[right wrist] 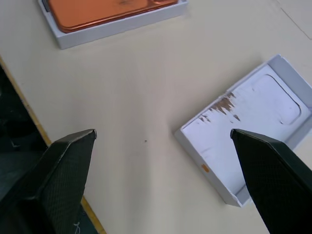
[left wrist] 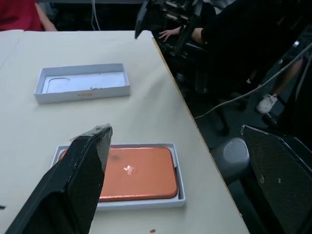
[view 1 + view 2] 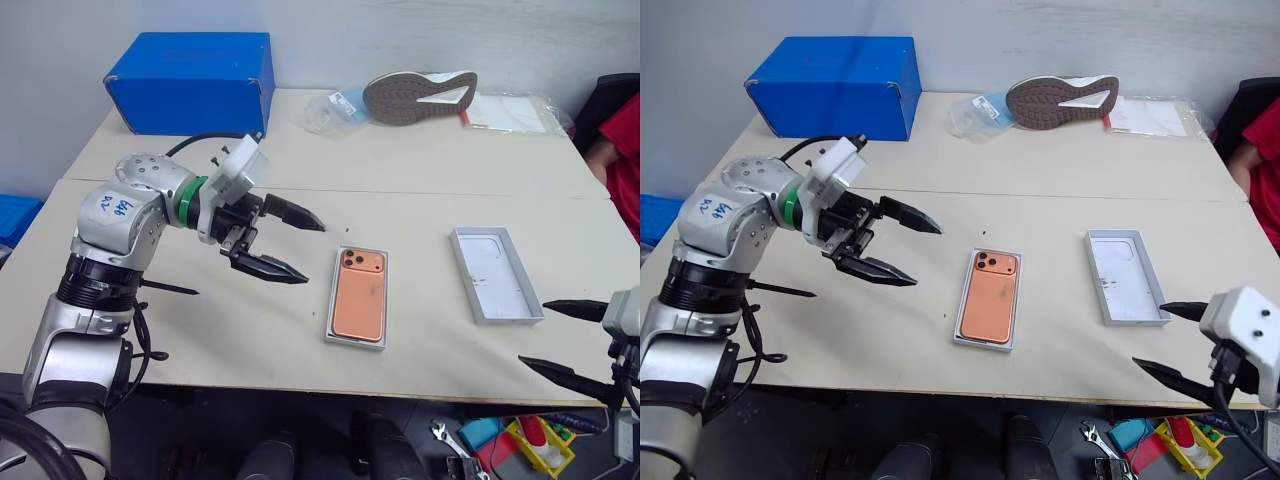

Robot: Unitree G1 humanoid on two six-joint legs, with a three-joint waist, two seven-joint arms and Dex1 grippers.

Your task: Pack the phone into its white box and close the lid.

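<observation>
Near the table's front edge (image 3: 250,345), the phone (image 3: 360,298) already lies in the white box (image 3: 331,325); the lid (image 3: 494,274) waits beside it, left gripper (image 3: 290,245) and right gripper (image 3: 560,340) both gaping empty.

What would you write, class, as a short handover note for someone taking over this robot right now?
Left gripper: open, empty, raised above the table beside the box.
Right gripper: open, empty, near the table's front edge by the lid.
The slim orange smartphone lies camera side up in the shallow white box.
The shallow white rectangular lid lies apart, open side up, on the cream table.
Done: phone packed.
Left: pick up the lid, turn it over, close the box.
</observation>
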